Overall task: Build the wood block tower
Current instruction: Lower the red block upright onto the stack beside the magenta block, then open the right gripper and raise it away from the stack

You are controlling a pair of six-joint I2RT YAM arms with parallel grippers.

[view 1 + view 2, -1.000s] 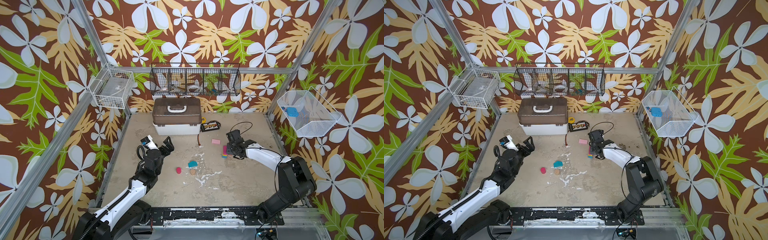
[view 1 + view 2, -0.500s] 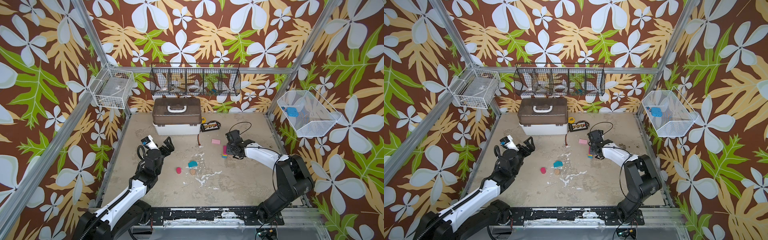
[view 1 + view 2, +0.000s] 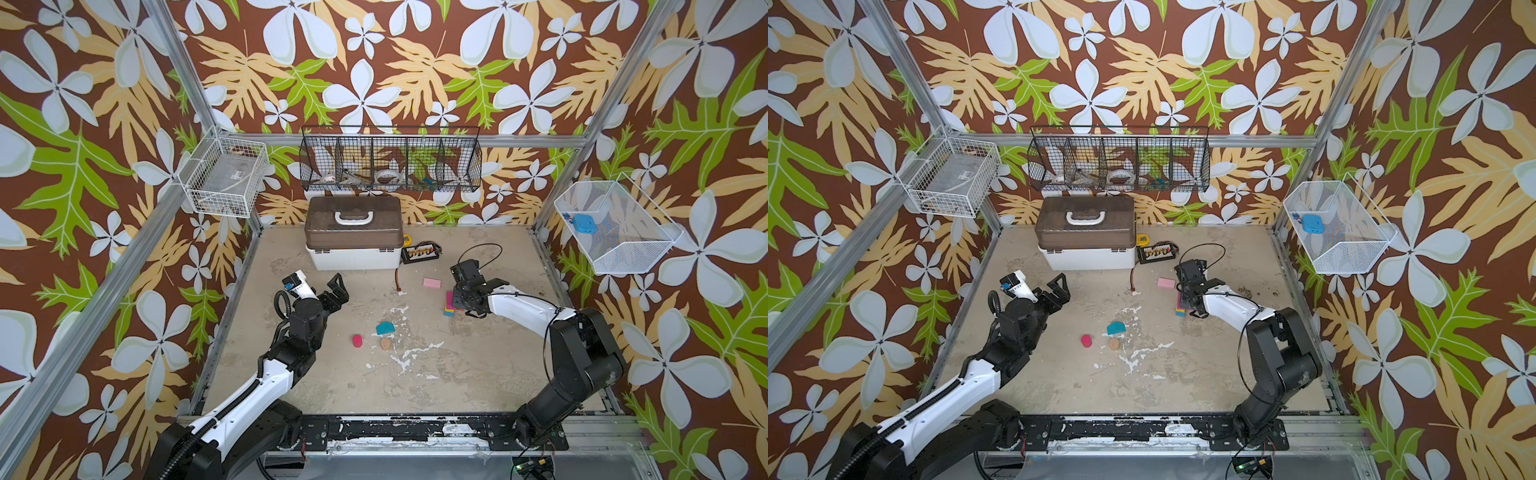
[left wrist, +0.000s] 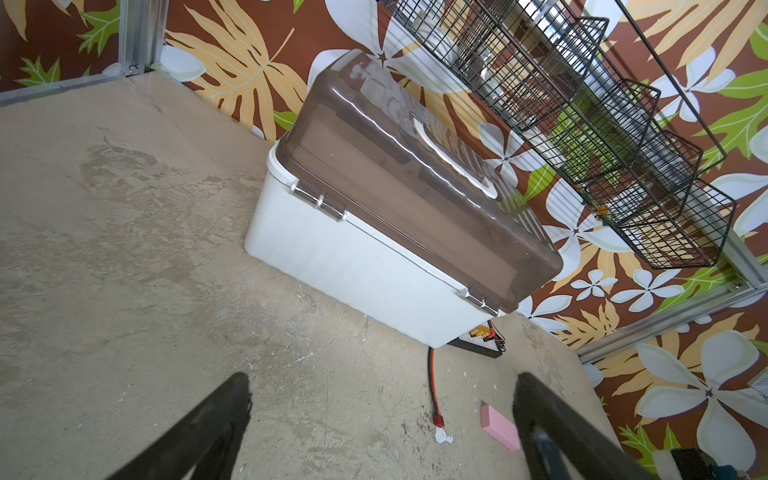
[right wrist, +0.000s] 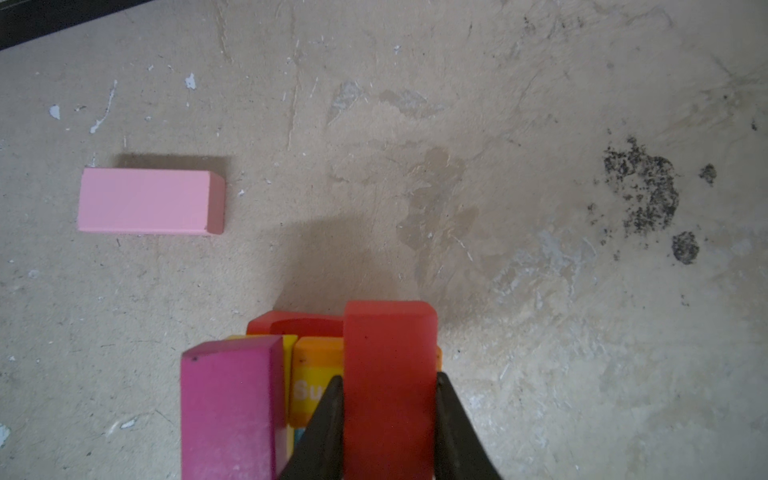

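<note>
Right jaws against smooth rectangular red bar (image 5: pixel 390 374)

Toolbox (image 3: pixel 353 232): one. Wire baskets (image 3: pixel 220 203) (image 3: pixel 390 166) (image 3: pixel 623 253) around it: three. Loose blocks in front of it: four: pink bar (image 3: pixel 432 283), teal roof piece (image 3: pixel 385 328), crimson cylinder (image 3: pixel 357 340), tan cylinder (image 3: pixel 386 343). Tower (image 3: pixel 449 303): one, one red bar (image 5: pixel 388 374) atop.

High stereo overhead; close wrist views

The scuffed beige tabletop (image 3: pixel 478 374) carries a brown-lidded toolbox (image 3: pixel 353 239) at the back, a circuit board (image 3: pixel 420 252) beside it, a pink block (image 3: pixel 432 283) near a block stack (image 3: pixel 449 303), and centrally a teal roof piece (image 3: pixel 385 328), a crimson cylinder (image 3: pixel 357 340) and a tan cylinder (image 3: pixel 386 343).
</note>
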